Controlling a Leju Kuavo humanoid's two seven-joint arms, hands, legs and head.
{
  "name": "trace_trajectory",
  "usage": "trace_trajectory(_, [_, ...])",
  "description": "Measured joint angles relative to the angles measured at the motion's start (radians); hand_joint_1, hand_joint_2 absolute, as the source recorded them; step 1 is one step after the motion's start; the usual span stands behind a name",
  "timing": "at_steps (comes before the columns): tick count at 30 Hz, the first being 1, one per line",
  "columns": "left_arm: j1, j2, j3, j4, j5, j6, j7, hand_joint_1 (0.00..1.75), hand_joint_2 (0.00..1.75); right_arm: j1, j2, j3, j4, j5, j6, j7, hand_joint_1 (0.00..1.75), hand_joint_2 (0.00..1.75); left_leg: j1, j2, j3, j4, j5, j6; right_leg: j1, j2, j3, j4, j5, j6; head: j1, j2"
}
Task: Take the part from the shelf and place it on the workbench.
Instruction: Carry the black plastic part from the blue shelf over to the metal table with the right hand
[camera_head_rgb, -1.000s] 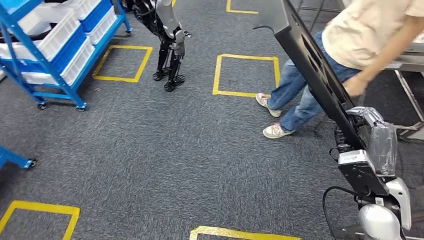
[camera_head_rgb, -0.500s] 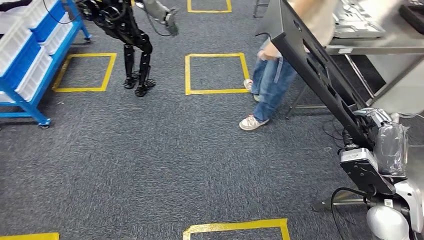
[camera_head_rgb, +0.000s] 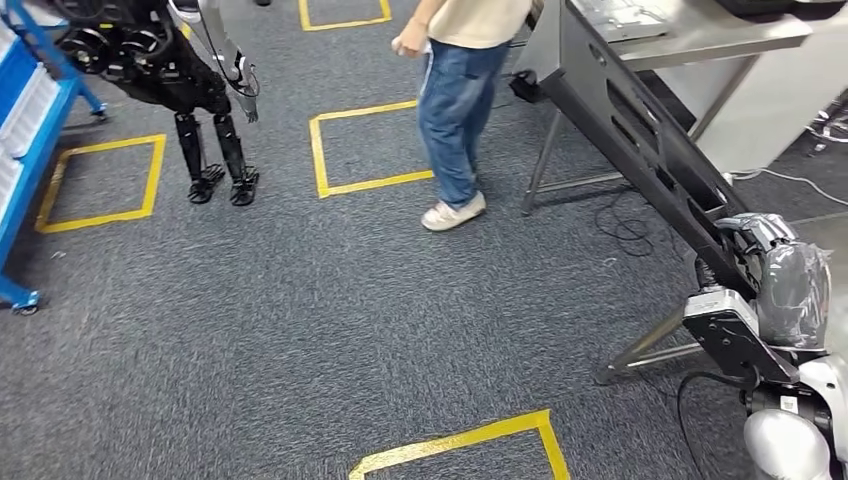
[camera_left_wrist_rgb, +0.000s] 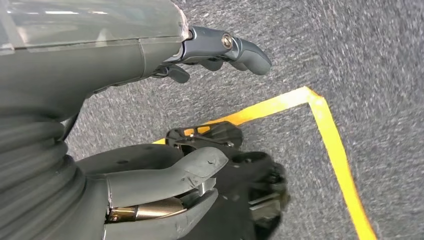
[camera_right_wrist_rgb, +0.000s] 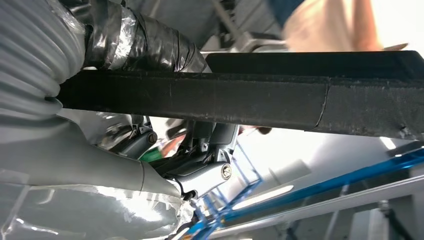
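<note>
right hand (camera_head_rgb: 775, 275) fingers clamp long black part (camera_head_rgb: 640, 140) tilted toward counter (camera_head_rgb: 700, 35) for carrying; left hand (camera_left_wrist_rgb: 150, 50) fingers loosely apart, holding nothing.

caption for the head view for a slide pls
The robot's right hand holds a long black metal panel pointing at a steel workbench, near a person in jeans.

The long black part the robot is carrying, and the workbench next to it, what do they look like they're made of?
The black part, held by the right robot hand, looks like sheet metal with a matte dark coating: thin flat walls, punched slots and folded edges, though stiff plastic can't be ruled out. The workbench looks like bare stainless steel or aluminium: a pale grey top with a soft sheen on slim metal legs.
</note>
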Motion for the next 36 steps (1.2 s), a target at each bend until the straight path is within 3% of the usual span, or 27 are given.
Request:
trace_trajectory(2, [0.000, 0.000, 0.001, 0.000, 0.000, 0.000, 0.000, 0.00, 1.75, 0.000, -0.003, -0.002, 0.000, 0.000, 0.002, 0.002, 1.75, 1.75, 0.000, -0.018, 0.045, -0.104, 0.073, 0.007, 0.000, 0.028, 0.000, 0.004, 0.000, 0.001, 0.000, 0.000])
trace_trajectory(4, [-0.001, 0.001, 0.001, 0.000, 0.000, 0.000, 0.000, 0.00, 1.75, -0.001, -0.006, -0.004, 0.000, 0.000, 0.003, 0.004, 1.75, 1.75, 0.002, -0.065, 0.094, -0.219, 0.121, 0.016, 0.001, 0.053, -0.005, 0.011, 0.001, 0.006, 0.000, 0.000])
trace_trajectory(6, [-0.002, 0.002, 0.002, 0.000, 0.000, 0.000, 0.000, 0.00, 1.75, -0.001, -0.009, -0.007, 0.000, 0.000, 0.003, 0.006, 1.75, 1.75, 0.002, -0.086, 0.109, -0.256, 0.125, 0.021, -0.002, 0.076, -0.016, 0.012, 0.007, 0.019, 0.000, 0.000])
trace_trajectory(8, [-0.004, 0.001, 0.002, 0.000, 0.000, -0.001, 0.000, 0.00, 1.75, 0.003, -0.015, -0.014, 0.000, 0.000, 0.004, 0.010, 1.75, 1.75, 0.001, -0.063, 0.113, -0.268, 0.132, 0.031, -0.007, 0.090, -0.023, 0.008, 0.013, 0.034, 0.000, 0.000])
trace_trajectory(10, [-0.004, 0.001, 0.002, 0.000, -0.002, -0.002, 0.000, 0.00, 1.75, 0.004, -0.023, -0.026, 0.001, -0.001, 0.005, 0.014, 1.75, 1.75, 0.004, -0.037, 0.117, -0.284, 0.143, 0.044, -0.005, 0.046, -0.040, 0.040, -0.009, 0.044, 0.002, 0.000])
trace_trajectory(12, [-0.003, 0.000, 0.002, 0.000, -0.003, -0.003, 0.000, 0.00, 1.75, 0.000, -0.029, -0.035, 0.002, -0.001, 0.008, 0.018, 1.75, 1.75, 0.002, -0.011, 0.118, -0.290, 0.146, 0.051, -0.004, -0.017, -0.088, 0.143, -0.068, 0.050, 0.004, 0.000])
trace_trajectory(14, [-0.001, 0.000, 0.003, 0.000, -0.003, -0.003, 0.000, 0.00, 1.75, 0.001, -0.030, -0.039, 0.005, 0.000, 0.013, 0.022, 1.75, 1.75, 0.000, 0.018, 0.117, -0.288, 0.144, 0.053, -0.007, -0.036, -0.133, 0.243, -0.106, 0.054, 0.004, 0.000])
trace_trajectory(15, [-0.001, 0.001, 0.003, 0.000, -0.003, -0.004, 0.000, 0.00, 1.75, 0.003, -0.030, -0.041, 0.007, 0.001, 0.016, 0.024, 1.75, 1.75, -0.001, 0.031, 0.117, -0.288, 0.142, 0.052, -0.008, -0.040, -0.134, 0.250, -0.100, 0.055, 0.004, 0.000])
trace_trajectory(17, [-0.001, 0.000, 0.003, 0.000, -0.003, -0.004, 0.000, 0.00, 1.75, 0.004, -0.031, -0.044, 0.008, 0.006, 0.019, 0.028, 1.75, 1.75, -0.002, 0.056, 0.120, -0.286, 0.138, 0.048, -0.007, -0.054, -0.080, 0.161, -0.046, 0.053, 0.004, 0.000])
trace_trajectory(19, [-0.002, 0.000, 0.003, 0.000, -0.003, -0.004, 0.000, 0.00, 1.75, 0.003, -0.031, -0.046, 0.008, 0.015, 0.020, 0.030, 1.75, 1.75, -0.006, 0.077, 0.125, -0.284, 0.131, 0.041, 0.002, -0.091, -0.013, 0.042, -0.008, 0.044, 0.004, 0.000])
trace_trajectory(21, [-0.003, 0.000, 0.003, 0.000, -0.003, -0.004, 0.000, 0.00, 1.75, 0.004, -0.031, -0.047, 0.008, 0.027, 0.019, 0.032, 1.75, 1.75, -0.011, 0.095, 0.129, -0.284, 0.125, 0.031, 0.012, -0.105, 0.006, -0.001, -0.006, 0.032, 0.004, 0.000])
trace_trajectory(23, [-0.004, 0.000, 0.004, 0.000, -0.003, -0.004, 0.000, 0.00, 1.75, 0.009, -0.032, -0.049, 0.008, 0.035, 0.018, 0.034, 1.75, 1.75, -0.012, 0.109, 0.134, -0.285, 0.120, 0.021, 0.011, -0.082, 0.005, -0.004, -0.003, 0.020, 0.004, 0.000])
trace_trajectory(25, [-0.005, 0.000, 0.005, 0.000, -0.003, -0.004, 0.000, 0.00, 1.75, 0.014, -0.032, -0.052, 0.008, 0.037, 0.016, 0.034, 1.75, 1.75, -0.009, 0.079, 0.126, -0.253, 0.092, 0.012, 0.006, -0.061, 0.007, -0.011, 0.002, 0.009, 0.003, 0.000])
trace_trajectory(27, [-0.004, 0.000, 0.007, 0.000, -0.003, -0.004, 0.000, 0.00, 1.75, 0.015, -0.031, -0.052, 0.008, 0.037, 0.015, 0.034, 1.75, 1.75, -0.005, 0.027, 0.082, -0.147, 0.030, 0.008, 0.004, -0.042, 0.008, -0.014, 0.004, 0.001, 0.003, 0.000])
trace_trajectory(29, [0.000, 0.000, 0.009, 0.000, -0.003, -0.005, 0.000, 0.00, 1.75, 0.017, -0.029, -0.052, 0.009, 0.037, 0.014, 0.034, 1.75, 1.75, -0.004, 0.006, 0.022, -0.025, -0.014, 0.009, 0.006, -0.018, 0.007, -0.012, 0.004, -0.003, 0.003, 0.000])
trace_trajectory(30, [0.002, 0.000, 0.009, 0.000, -0.004, -0.005, 0.001, 0.00, 1.75, 0.018, -0.028, -0.052, 0.009, 0.039, 0.014, 0.034, 1.75, 1.75, -0.004, 0.002, 0.008, -0.003, -0.008, 0.010, 0.006, -0.004, 0.007, -0.009, 0.003, -0.004, 0.003, 0.000])
trace_trajectory(31, [0.002, 0.000, 0.009, 0.000, -0.004, -0.005, 0.001, 0.00, 1.75, 0.019, -0.026, -0.052, 0.009, 0.041, 0.012, 0.034, 1.75, 1.75, -0.004, -0.002, 0.011, -0.019, 0.018, 0.012, 0.007, 0.011, 0.007, -0.007, 0.003, -0.004, 0.003, 0.000])
trace_trajectory(32, [0.002, 0.000, 0.009, 0.000, -0.005, -0.005, 0.002, 0.00, 1.75, 0.021, -0.024, -0.052, 0.009, 0.043, 0.011, 0.034, 1.75, 1.75, -0.004, -0.012, 0.029, -0.071, 0.058, 0.017, 0.007, 0.025, 0.007, -0.005, 0.002, -0.004, 0.003, 0.000])
trace_trajectory(34, [0.002, 0.001, 0.010, 0.000, -0.006, -0.005, 0.002, 0.00, 1.75, 0.023, -0.020, -0.052, 0.009, 0.047, 0.008, 0.034, 1.75, 1.75, -0.002, -0.062, 0.075, -0.196, 0.124, 0.027, 0.007, 0.051, 0.003, 0.001, 0.001, -0.001, 0.004, 0.000])
trace_trajectory(36, [0.002, 0.002, 0.011, 0.000, -0.006, -0.005, 0.002, 0.00, 1.75, 0.028, -0.016, -0.052, 0.009, 0.049, 0.004, 0.034, 1.75, 1.75, -0.001, -0.091, 0.097, -0.255, 0.140, 0.032, 0.003, 0.077, -0.006, 0.004, 0.004, 0.008, 0.004, 0.000])
